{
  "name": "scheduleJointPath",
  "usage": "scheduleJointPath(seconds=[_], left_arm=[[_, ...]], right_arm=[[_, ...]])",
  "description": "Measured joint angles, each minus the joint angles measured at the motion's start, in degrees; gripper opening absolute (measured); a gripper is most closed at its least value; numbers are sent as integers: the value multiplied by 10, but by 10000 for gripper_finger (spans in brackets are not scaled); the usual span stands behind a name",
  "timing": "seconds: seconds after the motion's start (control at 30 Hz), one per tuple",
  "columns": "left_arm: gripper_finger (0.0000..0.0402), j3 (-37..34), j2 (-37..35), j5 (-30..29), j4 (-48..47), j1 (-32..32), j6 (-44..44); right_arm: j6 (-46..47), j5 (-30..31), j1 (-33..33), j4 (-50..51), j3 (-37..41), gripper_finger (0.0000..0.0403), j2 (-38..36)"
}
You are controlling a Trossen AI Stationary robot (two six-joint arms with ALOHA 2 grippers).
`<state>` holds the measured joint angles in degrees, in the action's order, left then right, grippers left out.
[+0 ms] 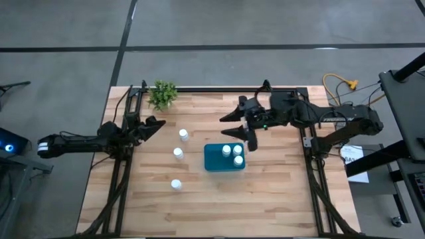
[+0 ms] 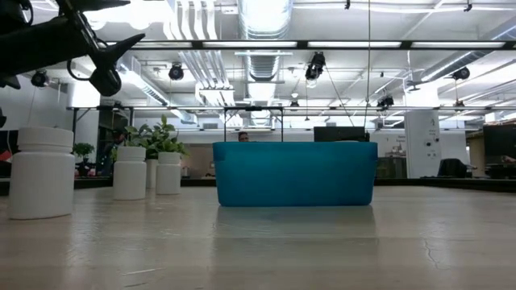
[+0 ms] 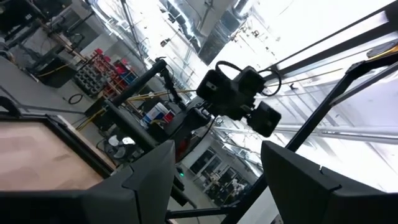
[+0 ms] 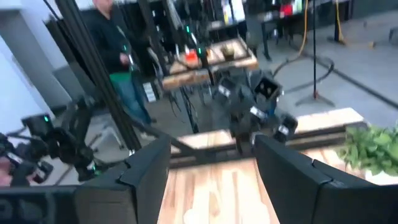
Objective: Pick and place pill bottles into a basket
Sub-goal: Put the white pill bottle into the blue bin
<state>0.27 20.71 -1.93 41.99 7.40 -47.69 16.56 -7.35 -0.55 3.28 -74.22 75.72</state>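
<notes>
Closest to the low camera stands one bottle (image 2: 40, 173) on the surface (image 2: 266, 242). Two more bottles (image 2: 130, 171) (image 2: 168, 172) stand farther back on the same side, all three upright and well apart from each other. From above they make a loose line beside the basket (image 1: 212, 159), with the far bottle (image 1: 183, 135) the nearest to my left jaws. The basket holds three bottles (image 1: 226, 151) (image 1: 238, 150) (image 1: 238, 160), bunched at the end toward my right arm, and its other end is bare. Both my left jaws and my right jaws are released, with nothing between them. The left ones hang over the surface's edge, near the far bottle. The right ones are raised just behind the basket, pointing across the surface. I judge the task half done, and the far bottle the sensible next pick for my left side. To do it well, I should come straight down over the cap so I straddle the body without brushing it, since a bottle this small would tip easily. Then I should clench below the cap, lift clear of the basket's wall and let go over the bare end. A plant (image 1: 163, 94) sits at the back edge, out of the way.
</notes>
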Motion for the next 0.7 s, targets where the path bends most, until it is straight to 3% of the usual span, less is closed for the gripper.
scheduleJointPath(seconds=[0.3,0.7], left_arm=[[222,0,2,0,3,0,0],[222,2,3,-1,21,0,2]], right_arm=[[8,35,1,-122,133,182,-104],[23,62,1,-252,294,60,-220]])
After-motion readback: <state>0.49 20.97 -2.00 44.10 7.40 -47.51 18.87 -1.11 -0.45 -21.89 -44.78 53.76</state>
